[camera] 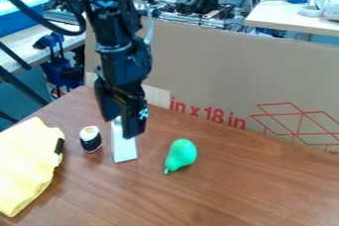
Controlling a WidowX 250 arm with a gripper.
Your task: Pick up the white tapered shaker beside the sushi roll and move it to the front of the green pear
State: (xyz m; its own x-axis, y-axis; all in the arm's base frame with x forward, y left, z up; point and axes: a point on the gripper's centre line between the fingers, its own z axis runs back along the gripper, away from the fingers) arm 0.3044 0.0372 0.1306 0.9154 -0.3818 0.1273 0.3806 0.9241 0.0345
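A brown wood-grain worktop [265, 195] stretches before an upright tan cardboard panel [218, 61]. A crumpled yellow cloth [25, 163] lies at the view's left edge. The black two-finger gripper [119, 127] hangs over a white oblong block [124, 151] on the worktop; whether its jaws grip it, I cannot tell. A glossy green pear-shaped object [181, 154] lies right of the block, a small black-and-white cylinder [90, 139] just left.

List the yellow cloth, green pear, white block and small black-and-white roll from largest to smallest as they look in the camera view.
Yellow cloth
Green pear and white block: too alike to rank; the claw partly covers the block
Black-and-white roll
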